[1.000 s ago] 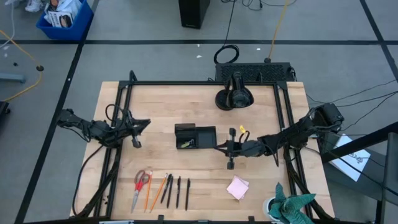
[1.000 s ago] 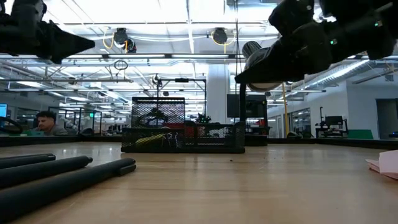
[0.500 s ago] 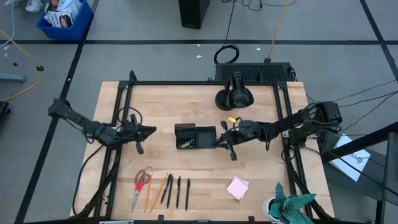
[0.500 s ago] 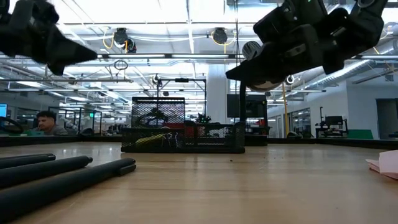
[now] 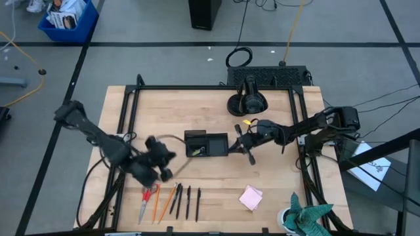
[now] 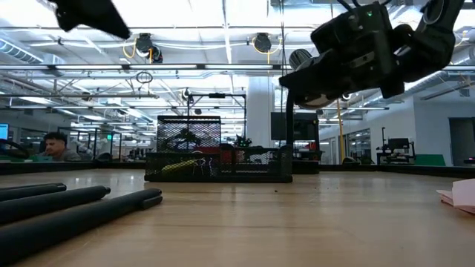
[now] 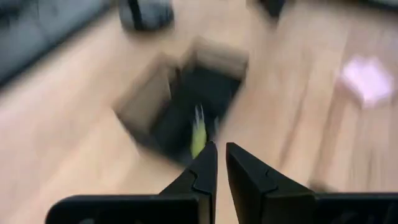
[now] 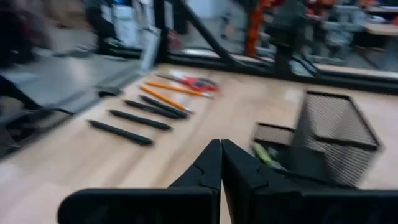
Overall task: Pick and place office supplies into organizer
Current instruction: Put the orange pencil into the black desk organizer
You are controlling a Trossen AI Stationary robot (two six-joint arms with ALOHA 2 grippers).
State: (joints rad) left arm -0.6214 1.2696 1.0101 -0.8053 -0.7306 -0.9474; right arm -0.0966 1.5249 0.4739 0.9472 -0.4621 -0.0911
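High view: The small black rectangular wire-mesh organizer [image 5: 205,143] stands at the middle of the light wooden worktop [image 5: 275,190]. A yellow-green piece [image 5: 195,151] lies in one compartment. The left pincer [image 5: 159,165] hangs just off the organizer's near-left corner, nearly pressed together and holding nothing. The red-handled scissors [image 5: 148,195], orange pencils [image 5: 164,200] and black pens [image 5: 186,201] lie side by side near the front edge, toward the worktop's front from the left pincer, their long axes running roughly front to back. The left arm is judged the nearer one to them. The right pincer [image 5: 247,145] is beside the organizer's right end, pressed together and empty. The pink square sticky-note pad [image 5: 251,196] lies at front right.

Low view: The pens show as dark rods in the foreground.

Left wrist view: The narrow gap between the fingers [image 7: 202,174] faces the organizer.

Right wrist view: The closed fingers [image 8: 214,163] point across the worktop toward the supply row.
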